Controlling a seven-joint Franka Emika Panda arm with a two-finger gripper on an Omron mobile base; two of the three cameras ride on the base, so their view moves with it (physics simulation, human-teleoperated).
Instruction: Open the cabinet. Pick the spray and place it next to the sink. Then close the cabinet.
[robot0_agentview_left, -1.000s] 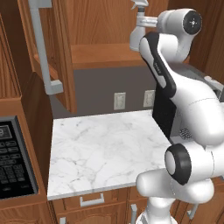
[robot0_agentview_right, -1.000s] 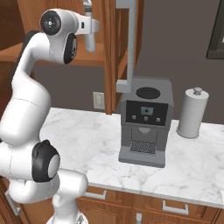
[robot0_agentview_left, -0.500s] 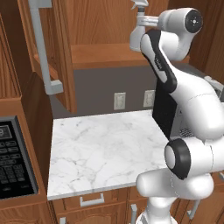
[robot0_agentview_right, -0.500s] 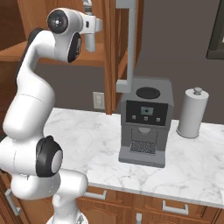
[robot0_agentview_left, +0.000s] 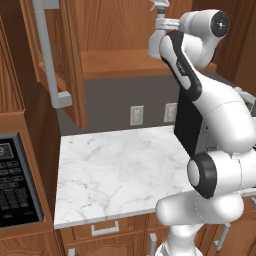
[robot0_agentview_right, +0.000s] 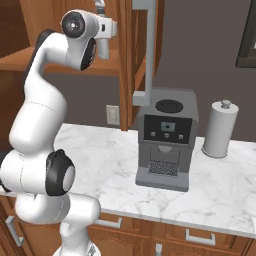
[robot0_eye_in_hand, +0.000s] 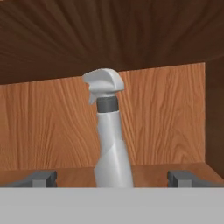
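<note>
- Spray (robot0_eye_in_hand: 109, 135) upright on cabinet (robot0_agentview_left: 75, 55) shelf, inside w/ doors open, centred btwn the two fingertips (robot0_eye_in_hand: 41, 178) in hand view.
- Jaws fully open, holding nothing, bottle not yet btwn them.
- Risk: tall, narrow bottle; a push fwd off-centre could tip it vs back wall.
- Risk: closing too high, at nozzle, could slip.
- Open door beside arm (robot0_agentview_right: 45, 100) & coffee machine (robot0_agentview_right: 165, 137) on counter below: poss. clash on way out.

The cabinet (robot0_agentview_left: 105, 30) stands open, and its shelf (robot0_eye_in_hand: 148, 171) is bare on both sides of the spray (robot0_eye_in_hand: 110, 140). The wide pincer (robot0_eye_in_hand: 112, 178) has the bottle ahead of its fingertips (robot0_eye_in_hand: 40, 178). The back wall (robot0_eye_in_hand: 48, 127) stands close behind.
</note>
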